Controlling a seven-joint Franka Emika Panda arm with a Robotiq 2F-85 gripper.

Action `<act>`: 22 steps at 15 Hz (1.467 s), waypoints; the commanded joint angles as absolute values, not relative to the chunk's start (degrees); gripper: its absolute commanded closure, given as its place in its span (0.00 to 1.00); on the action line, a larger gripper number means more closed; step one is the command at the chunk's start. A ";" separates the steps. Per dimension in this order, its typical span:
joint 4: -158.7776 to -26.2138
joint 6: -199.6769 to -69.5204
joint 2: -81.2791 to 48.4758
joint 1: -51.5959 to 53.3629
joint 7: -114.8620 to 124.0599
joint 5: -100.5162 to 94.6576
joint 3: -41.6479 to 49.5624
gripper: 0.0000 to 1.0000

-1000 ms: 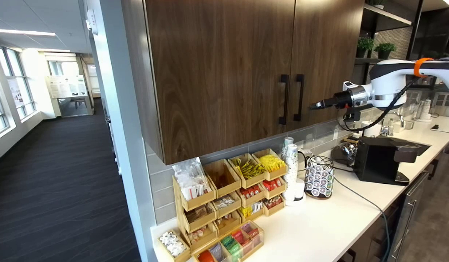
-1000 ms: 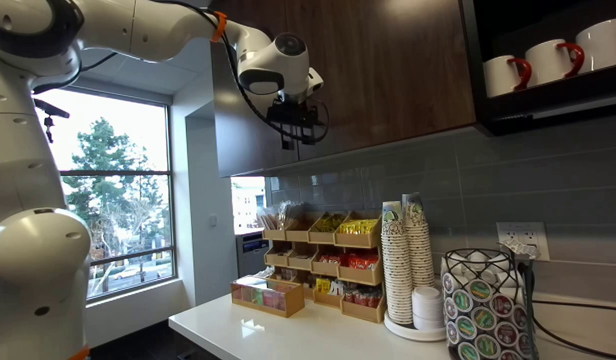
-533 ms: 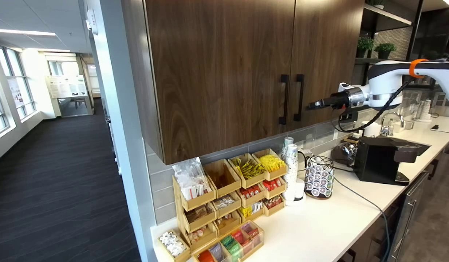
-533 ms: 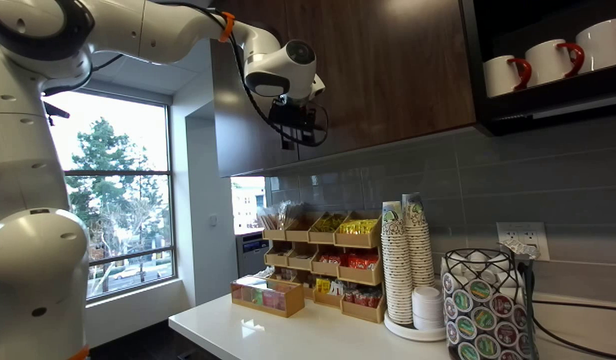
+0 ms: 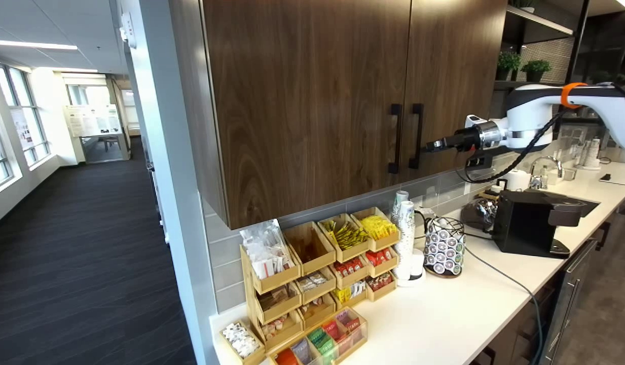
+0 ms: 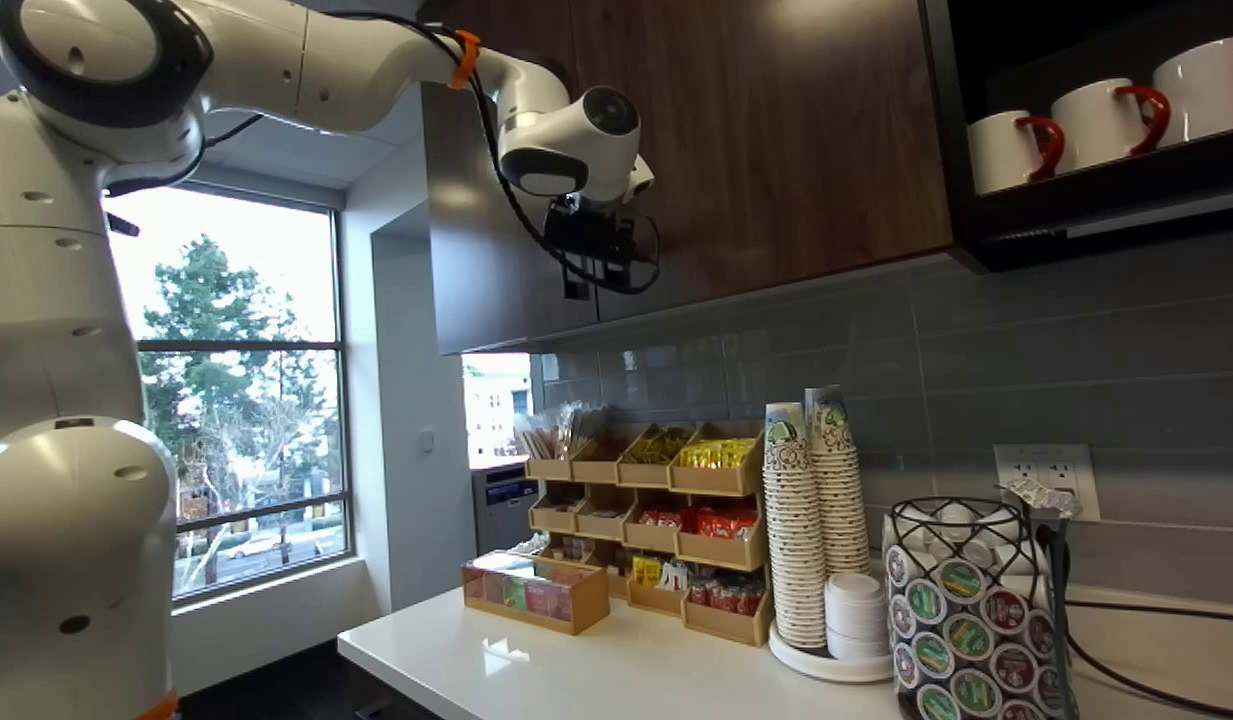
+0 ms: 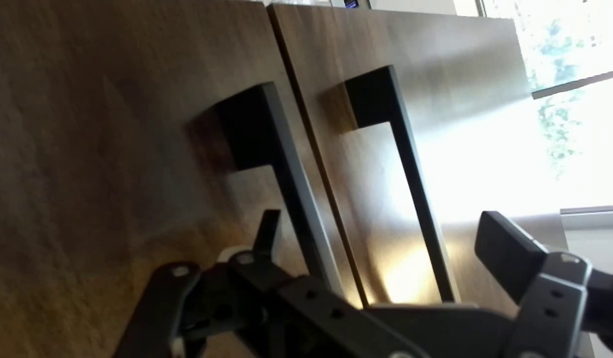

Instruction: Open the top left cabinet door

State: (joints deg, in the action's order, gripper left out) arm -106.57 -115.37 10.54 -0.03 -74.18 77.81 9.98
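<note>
Jutting from a white robot arm (image 6: 376, 75) with an orange band (image 6: 464, 60), the black two-fingered gripper (image 7: 386, 236) is released, fingers (image 7: 505, 248) spread well apart. Task item: tall flat dark-brown wood-grain door (image 5: 454, 66), closed, mounted above the glossy white countertop (image 5: 418, 314); slim black vertical bar handle (image 5: 418, 134) along its left edge in an exterior view. Fingertips appear just beside that handle there; contact cannot be told. Wrist view: this handle and the matching black bar handle (image 7: 411, 164) of the twin dark-brown door (image 5: 302, 111) both appear in the gap between the fingers. Twin door likewise closed, edge to edge with the task door. On the countertop: tiered light-wood rack (image 6: 714, 480) holding packets (image 6: 716, 453), just beside it two stacks of patterned paper cups (image 6: 798, 560); boxy black coffee machine (image 5: 525, 223) further along.
</note>
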 commanded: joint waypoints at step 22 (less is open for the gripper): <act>-101.01 -106.72 3.64 -3.09 -76.05 84.87 8.05 0.44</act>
